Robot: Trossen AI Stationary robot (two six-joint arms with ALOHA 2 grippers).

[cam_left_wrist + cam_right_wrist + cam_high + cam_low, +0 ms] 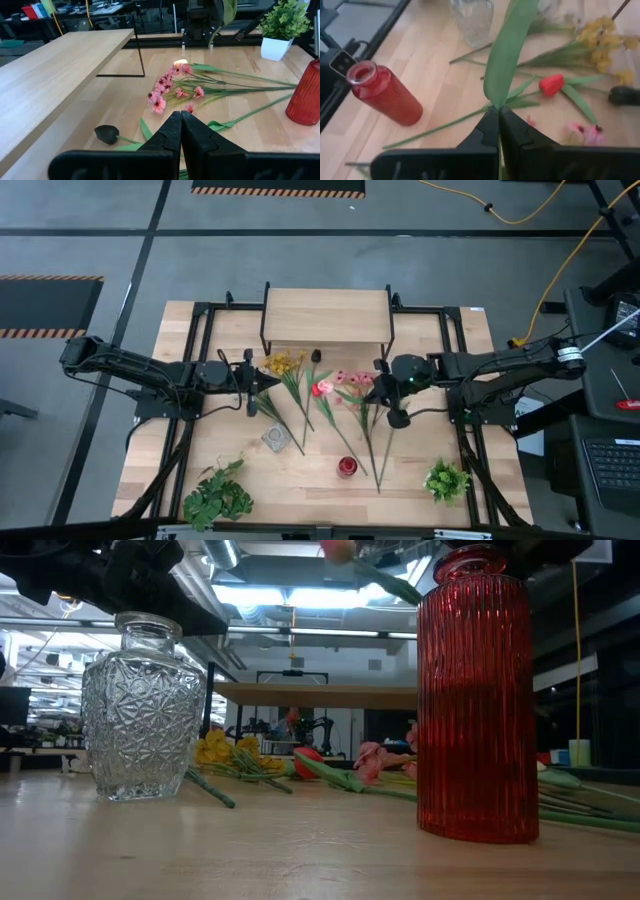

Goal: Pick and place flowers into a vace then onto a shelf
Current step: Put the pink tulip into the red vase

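Observation:
Several long green-stemmed flowers (330, 395) lie flat on the table in front of the shelf (327, 317): yellow ones (283, 364) on the left, pink ones (170, 90), a red tulip (551, 84) and a dark blossom (106, 133). The clear glass vase (277, 438) and the red ribbed vase (347, 467) stand upright nearer the table's near edge. My left gripper (270, 386) hovers over the left end of the flowers, shut (180, 122) on nothing. My right gripper (378, 380) is over the right end, shut (498, 112) on one flower. My right gripper pinches one flower by its green stem (499, 146) between the two fingers. A broad green leaf (510, 50) stands out past the fingertips. In the low view the flower is lifted clear of the table, its blossom (338, 548) up above the red vase (478, 700).
Two bushy green plants stand at the table's near edge, one at the left (218, 495) and one in a white pot at the right (446, 480). The shelf's thin black legs (141, 60) stand just beyond the flowers. Black frame rails (190, 370) run along both table sides.

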